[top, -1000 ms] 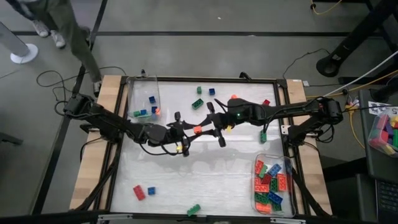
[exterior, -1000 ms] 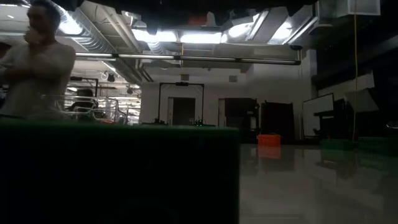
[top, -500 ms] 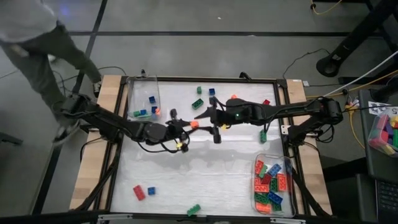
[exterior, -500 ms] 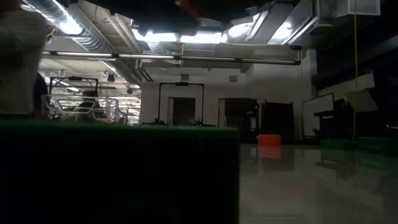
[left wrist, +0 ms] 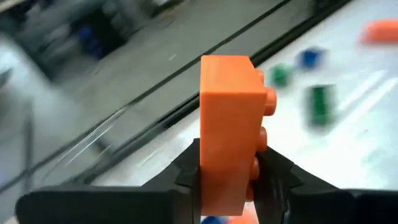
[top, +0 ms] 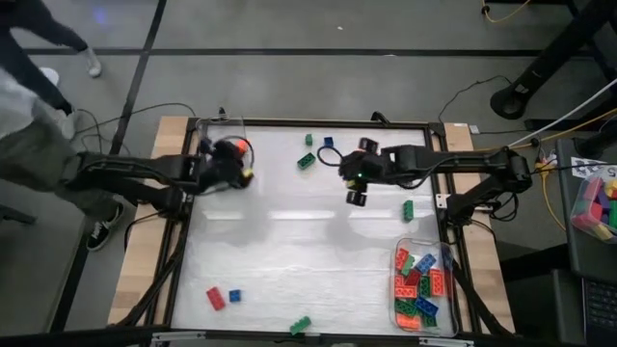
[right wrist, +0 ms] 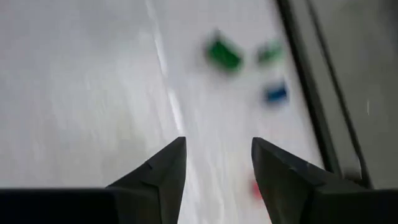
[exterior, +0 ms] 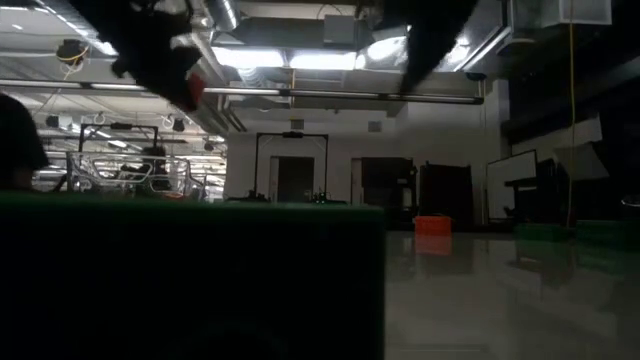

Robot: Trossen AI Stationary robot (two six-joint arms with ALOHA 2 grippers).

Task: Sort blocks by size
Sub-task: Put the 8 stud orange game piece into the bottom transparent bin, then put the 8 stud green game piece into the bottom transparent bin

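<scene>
My left gripper [top: 234, 162] is shut on an orange brick [left wrist: 230, 124] above the clear bin [top: 221, 135] at the table's far left. The bin holds a few small blue and green bricks. My right gripper [top: 353, 185] is open and empty above the table's far middle; its wrist view shows the gap between its fingers [right wrist: 217, 162]. Loose bricks lie flat on the table: green [top: 307, 161], blue [top: 328, 142], green [top: 407, 209], red [top: 215, 298], blue [top: 234, 295] and green [top: 300, 325]. My left gripper pinches the orange brick between its two fingers at one end [left wrist: 227, 186]. One finger [left wrist: 273, 177] is on the studded face and the other [left wrist: 185, 177] on the opposite face. The rest of the brick sticks out beyond the fingertips. It is lifted clear, above the bin.
A second clear bin [top: 422, 286] at the near right holds several longer bricks. A green brick [exterior: 190, 280] fills the low view's left. A person [top: 34, 145] stands at the table's left. A box of coloured blocks [top: 598, 202] sits off the table's right side.
My left gripper has gone from the table's middle toward the far left with the orange brick, which now hangs over the clear bin. My right gripper has drawn back toward the table's right edge. The person has walked along the table's left side.
</scene>
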